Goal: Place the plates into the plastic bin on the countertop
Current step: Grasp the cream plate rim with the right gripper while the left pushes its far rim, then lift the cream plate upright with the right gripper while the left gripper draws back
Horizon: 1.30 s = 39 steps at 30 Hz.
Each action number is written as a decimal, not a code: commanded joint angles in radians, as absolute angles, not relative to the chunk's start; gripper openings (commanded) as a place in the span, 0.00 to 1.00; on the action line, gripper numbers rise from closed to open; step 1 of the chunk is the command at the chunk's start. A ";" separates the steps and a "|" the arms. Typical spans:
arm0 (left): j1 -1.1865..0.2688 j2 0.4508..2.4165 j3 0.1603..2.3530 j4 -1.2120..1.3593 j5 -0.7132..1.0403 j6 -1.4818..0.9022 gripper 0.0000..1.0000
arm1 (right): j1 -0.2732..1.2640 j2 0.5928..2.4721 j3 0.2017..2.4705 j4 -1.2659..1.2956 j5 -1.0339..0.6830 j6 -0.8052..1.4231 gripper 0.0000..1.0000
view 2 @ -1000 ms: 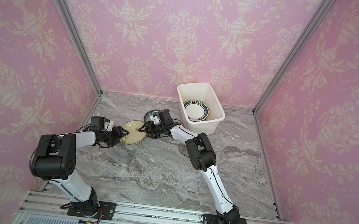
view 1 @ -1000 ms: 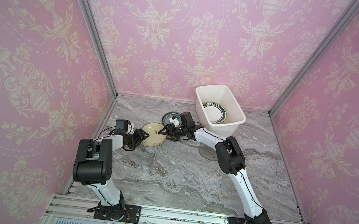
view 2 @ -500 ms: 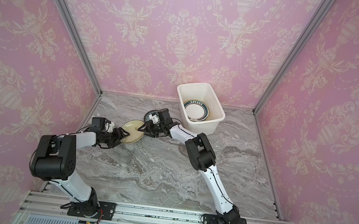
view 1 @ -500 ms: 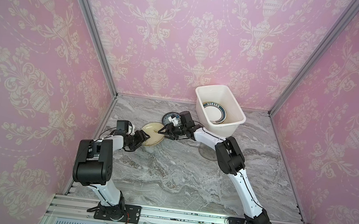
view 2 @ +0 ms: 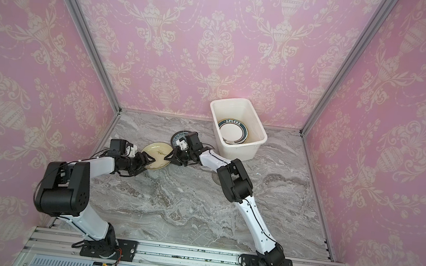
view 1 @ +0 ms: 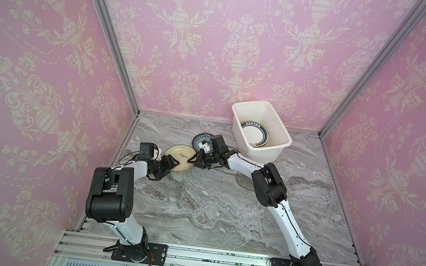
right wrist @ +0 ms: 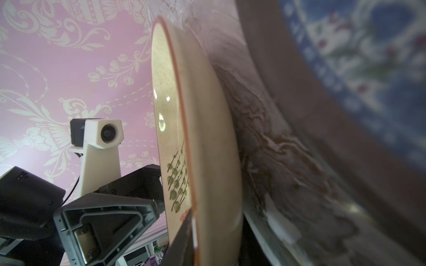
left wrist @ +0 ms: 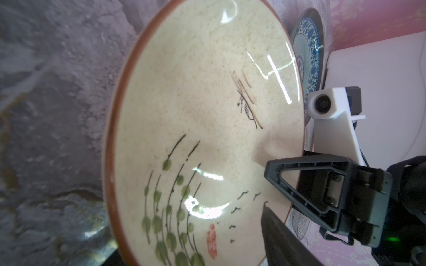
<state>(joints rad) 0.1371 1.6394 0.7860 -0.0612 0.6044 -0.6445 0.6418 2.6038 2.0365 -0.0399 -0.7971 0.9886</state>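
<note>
A cream plate (view 1: 180,157) (view 2: 158,154) with a brown rim and painted green leaves stands tilted on the countertop (view 1: 211,208), between both grippers. My right gripper (view 1: 193,161) (right wrist: 214,248) is shut on its right rim, one finger on the face and one behind. My left gripper (view 1: 175,162) (left wrist: 196,253) is open at the plate's left edge, its fingers spread across the face. A blue-patterned plate (view 1: 200,139) (left wrist: 311,46) lies just behind. The white plastic bin (view 1: 259,150) (view 2: 237,152) at the back right holds a lettered-rim plate (view 1: 254,134).
A clear glass plate (view 1: 244,181) lies on the countertop, partly under my right arm. Pink patterned walls with metal corner posts close in three sides. The bin stands close behind my right wrist.
My right gripper's jaws have narrowed onto the cream plate's right rim. The left arm and its jaws have stayed as they were.
</note>
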 commanded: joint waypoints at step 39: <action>0.058 1.345 0.990 0.154 0.310 -0.510 0.99 | 0.444 2.295 2.353 -0.440 -0.707 0.764 0.02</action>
